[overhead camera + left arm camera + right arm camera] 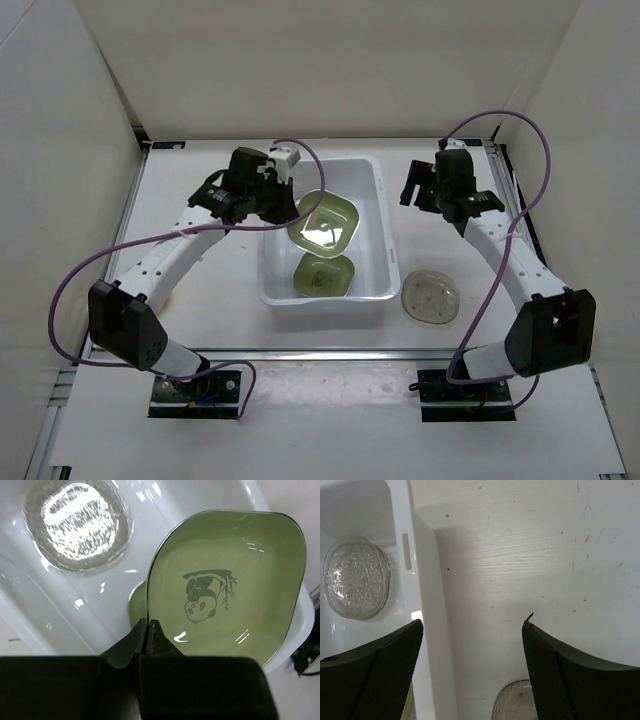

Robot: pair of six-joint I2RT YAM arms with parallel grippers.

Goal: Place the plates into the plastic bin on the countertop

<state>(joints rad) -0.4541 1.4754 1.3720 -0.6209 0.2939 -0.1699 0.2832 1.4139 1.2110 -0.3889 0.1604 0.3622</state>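
White bin [387, 235], green plate [323, 276] inside, left tool [149, 626] pinching panda plate [225, 595]

Plain white walls [320, 60] — soft light

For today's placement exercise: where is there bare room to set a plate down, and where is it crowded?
Bare countertop lies between the white bin and the right arm, beyond the round speckled plate. Crowded: the bin, holding a green plate and a clear plate, with the left pincer gripping a panda plate above.
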